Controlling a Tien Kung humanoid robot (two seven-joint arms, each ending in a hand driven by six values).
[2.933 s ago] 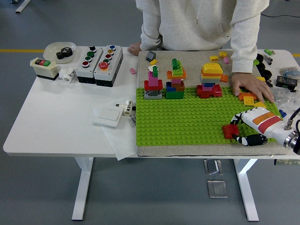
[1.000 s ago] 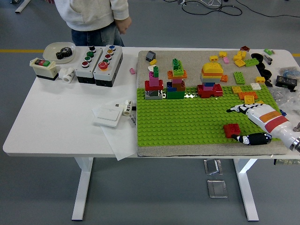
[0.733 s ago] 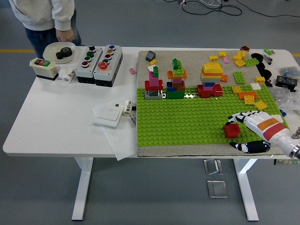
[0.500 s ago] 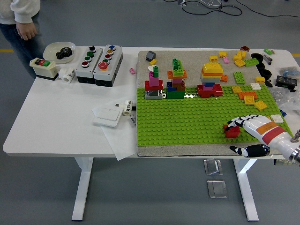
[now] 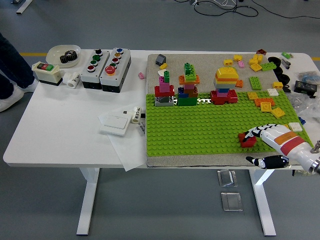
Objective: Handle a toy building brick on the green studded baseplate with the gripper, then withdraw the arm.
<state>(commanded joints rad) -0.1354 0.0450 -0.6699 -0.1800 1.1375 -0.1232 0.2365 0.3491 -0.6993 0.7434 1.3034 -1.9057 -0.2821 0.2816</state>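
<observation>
Since the earlier frames: person gone from the far side, now only legs and a shoe at the left edge; right hand (image 5: 272,142) shifted toward the table's near right corner; red brick (image 5: 247,139) tipped and shifted slightly. Red brick on the green studded baseplate (image 5: 200,125), near its front right corner, tilted rather than seated flat. Fingertips (image 5: 254,132) reaching over the top of the brick, thumb spread well below over the table edge; fingers open, gripping nothing. Left arm out of view. Step in hand, by judgement: release done, withdrawal still to come. Next move: lift fingertips clear of the brick without dragging it, then retract rightward off the white table (image 5: 65,125).
</observation>
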